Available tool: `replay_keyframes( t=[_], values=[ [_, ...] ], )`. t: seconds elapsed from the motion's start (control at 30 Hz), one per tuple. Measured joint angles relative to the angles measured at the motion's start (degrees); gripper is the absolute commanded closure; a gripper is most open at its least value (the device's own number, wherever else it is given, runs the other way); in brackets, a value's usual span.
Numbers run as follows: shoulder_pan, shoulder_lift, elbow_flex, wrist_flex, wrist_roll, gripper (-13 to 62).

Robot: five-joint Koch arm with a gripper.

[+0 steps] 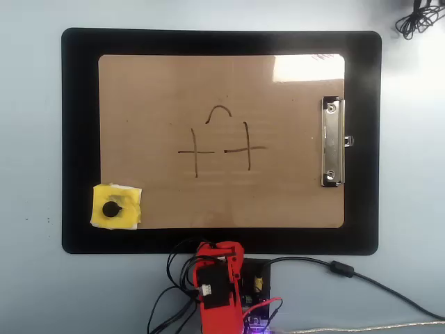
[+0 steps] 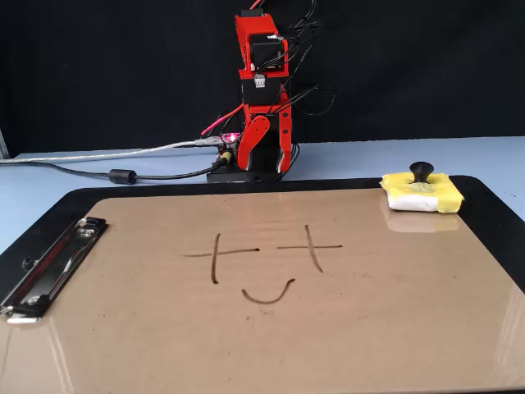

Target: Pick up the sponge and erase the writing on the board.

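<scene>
The yellow sponge [image 1: 127, 203] with its black knob lies at the lower left corner of the tan board [image 1: 160, 90] in the overhead view, partly over the black mat. In the fixed view the sponge [image 2: 421, 195] sits at the board's [image 2: 246, 336] far right corner. The writing [image 1: 222, 147], two crosses and an arc, is in the board's middle; it also shows in the fixed view [image 2: 308, 246]. My red gripper [image 2: 264, 168] hangs folded, tips down, beside the arm base beyond the mat's far edge, jaws slightly apart and empty. Seen from overhead, the gripper [image 1: 221, 252] is well right of the sponge.
The board rests on a larger black mat [image 1: 80, 139] on a pale blue table. A silver clip [image 1: 332, 142] is at the board's right short edge, on the left in the fixed view [image 2: 49, 267]. Cables [image 1: 361, 278] run from the arm base; another cable bundle [image 1: 417, 21] lies top right.
</scene>
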Motion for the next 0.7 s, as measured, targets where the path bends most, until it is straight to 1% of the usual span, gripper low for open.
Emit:
replay_keyframes(
  t=[0.37, 0.43, 0.5, 0.57, 0.7],
  values=[
    [0.0, 0.1, -0.4, 0.0, 0.0, 15.1],
    [-1.4, 0.1, -6.6, 2.0, -0.3, 15.5],
    [-5.9, 0.0, -15.7, 1.2, 0.8, 15.8],
    [-11.9, -0.1, -19.3, -0.6, 4.1, 15.7],
    [-30.3, -0.2, -19.8, -20.7, 8.0, 15.8]
  ],
)
